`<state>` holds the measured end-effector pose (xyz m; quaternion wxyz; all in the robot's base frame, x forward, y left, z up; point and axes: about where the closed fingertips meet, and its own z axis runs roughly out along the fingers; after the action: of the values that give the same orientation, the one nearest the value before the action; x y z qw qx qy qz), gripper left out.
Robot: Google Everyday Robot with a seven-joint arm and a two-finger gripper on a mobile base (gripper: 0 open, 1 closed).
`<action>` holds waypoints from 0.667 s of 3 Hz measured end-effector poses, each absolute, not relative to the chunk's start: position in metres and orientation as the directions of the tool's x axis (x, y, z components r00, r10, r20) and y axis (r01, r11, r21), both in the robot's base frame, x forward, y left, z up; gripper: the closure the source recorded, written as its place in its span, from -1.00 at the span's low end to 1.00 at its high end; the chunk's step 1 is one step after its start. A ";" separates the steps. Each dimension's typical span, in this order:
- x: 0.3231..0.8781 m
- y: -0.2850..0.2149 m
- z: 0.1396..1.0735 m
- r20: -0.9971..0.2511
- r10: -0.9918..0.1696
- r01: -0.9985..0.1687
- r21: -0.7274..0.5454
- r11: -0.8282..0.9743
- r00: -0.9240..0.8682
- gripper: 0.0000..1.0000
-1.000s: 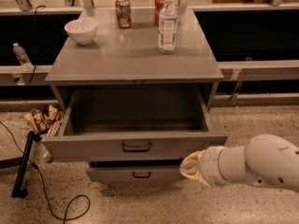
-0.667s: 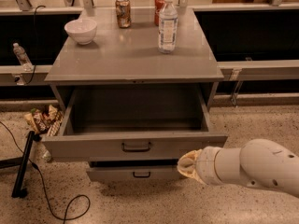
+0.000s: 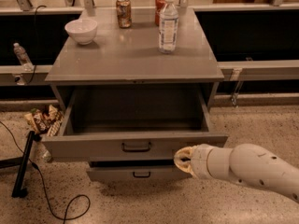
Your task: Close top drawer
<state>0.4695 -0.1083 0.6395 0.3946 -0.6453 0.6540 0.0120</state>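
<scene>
The top drawer (image 3: 93,147) of the grey metal cabinet (image 3: 135,64) stands pulled far out, and its deep box looks empty. Its small black bar handle (image 3: 136,146) is at the centre of the wide front panel. My gripper (image 3: 182,158), beige-tipped on a white arm (image 3: 247,168), comes in from the lower right. It is at the right part of the drawer's front panel, at its lower edge, close to or touching it. A shorter, narrower drawer (image 3: 117,174) below is slightly out.
On the cabinet top stand a white bowl (image 3: 81,30), a water bottle (image 3: 168,23) and two cans (image 3: 124,12). A snack bag pile (image 3: 43,119) lies on the floor at the left, with a black stand leg (image 3: 22,164) and cable (image 3: 56,204).
My gripper has moved a little left and down, closer to the top drawer's front panel. The drawer has not visibly moved.
</scene>
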 end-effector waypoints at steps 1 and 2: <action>0.493 -0.106 0.627 -0.518 -0.836 -0.835 -0.530 0.150 0.179 1.00; 0.522 -0.100 0.616 -0.499 -0.841 -0.818 -0.562 0.128 0.211 1.00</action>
<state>0.5217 -0.1005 0.6158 0.4119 -0.6603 0.6278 -0.0141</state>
